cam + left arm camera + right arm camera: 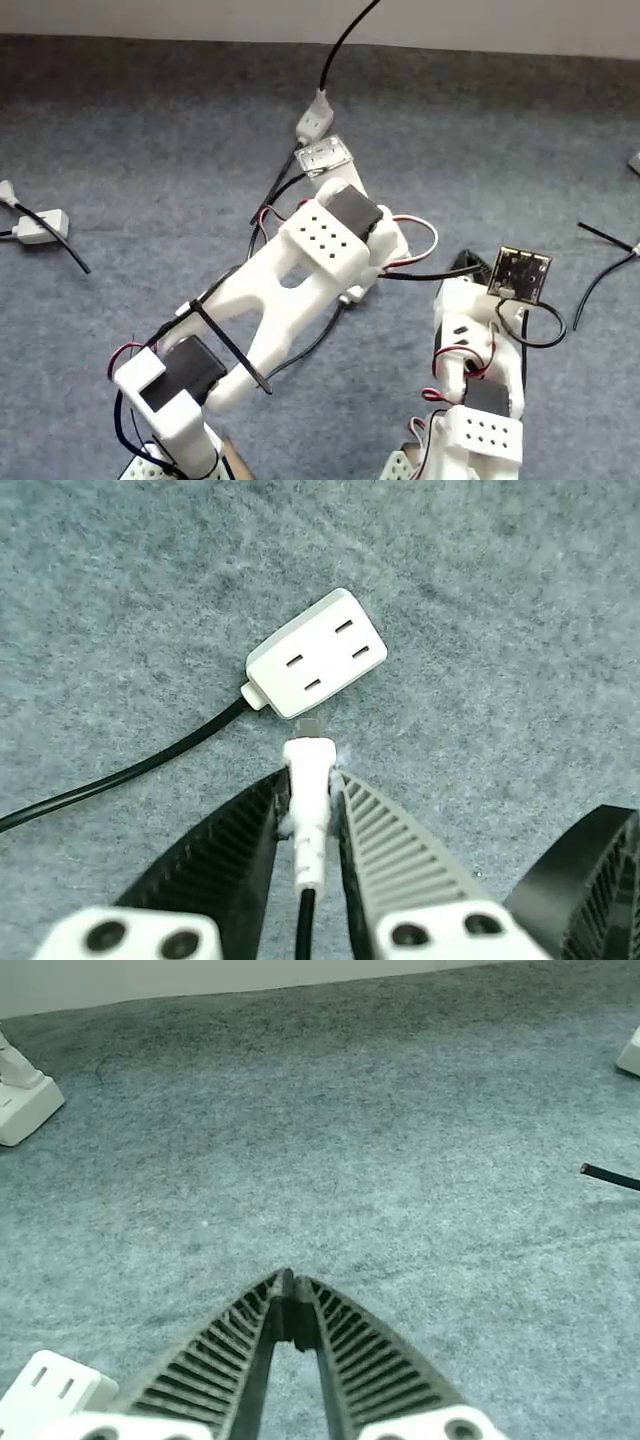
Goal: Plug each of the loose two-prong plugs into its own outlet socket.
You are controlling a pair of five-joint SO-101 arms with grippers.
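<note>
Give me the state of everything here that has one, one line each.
left gripper, shut on the two-prong plug
two-prong plug, gripped, prongs just short of the outlet block, not inserted
outlet block, lying slots up, all four slots empty
right gripper, shut, holding nothing

Arms: I see two, left arm (300, 270) and right arm (465, 320).
Outlet sockets: I count four in the high view, one socket (313, 120), another socket (40, 226), a third socket, a fourth socket.
Plugs: I make out four, one plug (308, 780), another plug (6, 190), a third plug, a fourth plug.

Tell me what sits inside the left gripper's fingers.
A white plug, clamped between the fingers, its black cord trailing back. Its tip faces the white outlet block; the fingers cover its sides.
</note>
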